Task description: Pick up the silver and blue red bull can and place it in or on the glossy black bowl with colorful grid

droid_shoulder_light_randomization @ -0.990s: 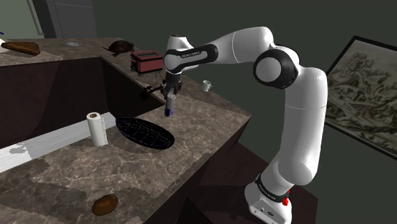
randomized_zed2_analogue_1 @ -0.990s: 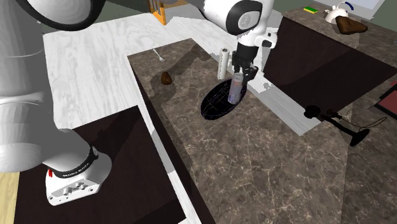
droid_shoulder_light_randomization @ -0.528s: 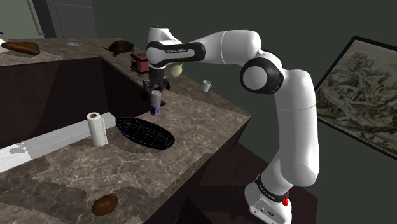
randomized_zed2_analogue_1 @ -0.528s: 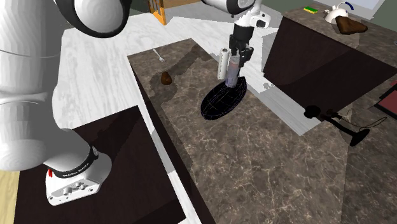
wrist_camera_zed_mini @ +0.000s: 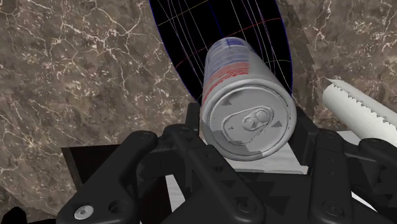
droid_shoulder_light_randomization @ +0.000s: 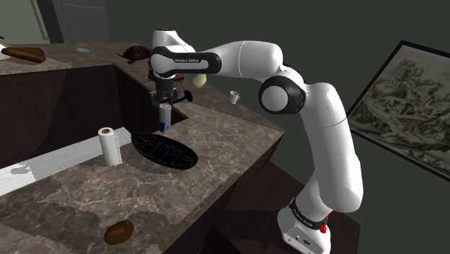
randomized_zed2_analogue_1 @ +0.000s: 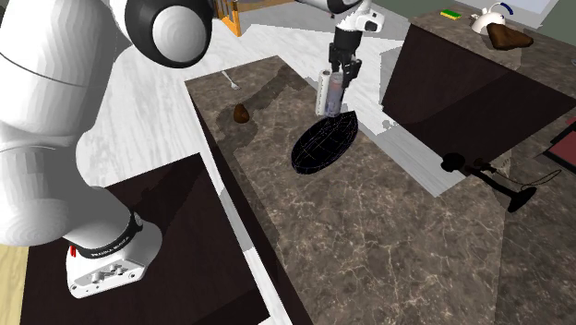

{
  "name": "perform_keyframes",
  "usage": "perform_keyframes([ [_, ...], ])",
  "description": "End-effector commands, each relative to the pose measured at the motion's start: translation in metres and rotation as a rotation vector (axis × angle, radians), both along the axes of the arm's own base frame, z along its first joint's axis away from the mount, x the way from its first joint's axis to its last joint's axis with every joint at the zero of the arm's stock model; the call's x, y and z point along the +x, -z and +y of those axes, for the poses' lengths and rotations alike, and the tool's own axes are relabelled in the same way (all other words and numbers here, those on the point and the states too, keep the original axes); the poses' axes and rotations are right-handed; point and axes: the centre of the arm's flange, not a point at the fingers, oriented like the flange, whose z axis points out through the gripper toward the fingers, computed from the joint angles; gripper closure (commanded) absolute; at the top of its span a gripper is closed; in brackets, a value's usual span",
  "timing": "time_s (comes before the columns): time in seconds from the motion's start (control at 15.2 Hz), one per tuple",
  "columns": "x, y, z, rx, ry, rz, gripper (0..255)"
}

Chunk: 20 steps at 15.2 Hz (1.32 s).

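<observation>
The can (droid_shoulder_light_randomization: pixel 165 115) (wrist_camera_zed_mini: pixel 245 95) hangs upright in the air, silver with blue and red print, its pull-tab lid facing the wrist camera. The black claw (droid_shoulder_light_randomization: pixel 166 107) (wrist_camera_zed_mini: pixel 248 130) clasps it near the top, one finger on each side. Straight below lies the bowl (droid_shoulder_light_randomization: pixel 164 150) (randomized_zed2_analogue_1: pixel 323 145) (wrist_camera_zed_mini: pixel 178 44) - glossy black, long, lined with a thin coloured grid - and the can is over one end of it. A white paper roll (droid_shoulder_light_randomization: pixel 108 146) (wrist_camera_zed_mini: pixel 356 108) stands near that end, on the brown marble bench (droid_shoulder_light_randomization: pixel 216 144).
</observation>
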Motion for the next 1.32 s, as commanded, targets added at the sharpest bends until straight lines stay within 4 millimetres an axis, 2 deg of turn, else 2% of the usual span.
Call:
perform_keyframes([
  [0.0,0.000,0.010,0.001,0.000,0.000,-0.001,255],
  [1.25,0.000,0.107,0.001,0.000,0.000,-0.001,255],
])
